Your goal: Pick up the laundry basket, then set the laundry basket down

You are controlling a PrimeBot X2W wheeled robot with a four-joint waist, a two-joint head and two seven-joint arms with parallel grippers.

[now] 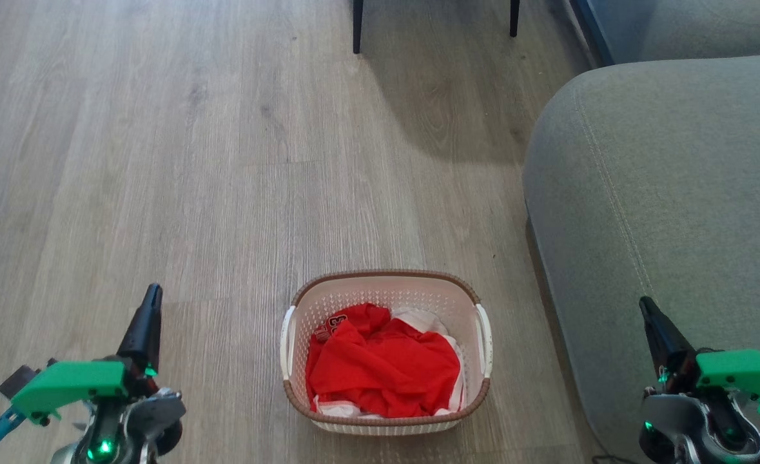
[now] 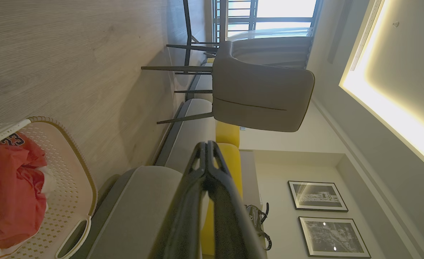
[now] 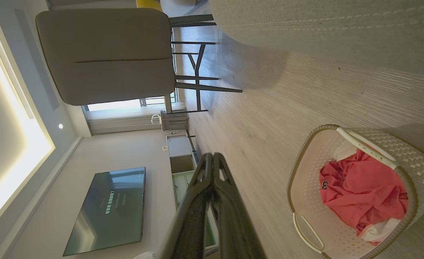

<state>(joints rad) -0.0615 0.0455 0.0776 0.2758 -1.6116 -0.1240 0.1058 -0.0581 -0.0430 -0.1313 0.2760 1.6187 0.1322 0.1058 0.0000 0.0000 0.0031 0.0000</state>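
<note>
Cream-white plastic under a brown rim: laundry basket (image 1: 385,275) resting on the wood floor (image 1: 160,161), just beside the grey sofa (image 1: 663,193), red garment (image 1: 386,361) heaped inside. Pick-up step not yet begun, by the look of things — nothing gripped. Left tool (image 1: 153,296) pressed together, hovering on the basket's side away from the sofa, well apart from the basket. Right tool (image 1: 645,307) likewise pressed together, over the sofa's near edge. Next, probably: spread both tools, lower toward the 2 white side handles (image 1: 287,341), close on 1 each, then lift level — uneven pull likely to tip the load.
</note>
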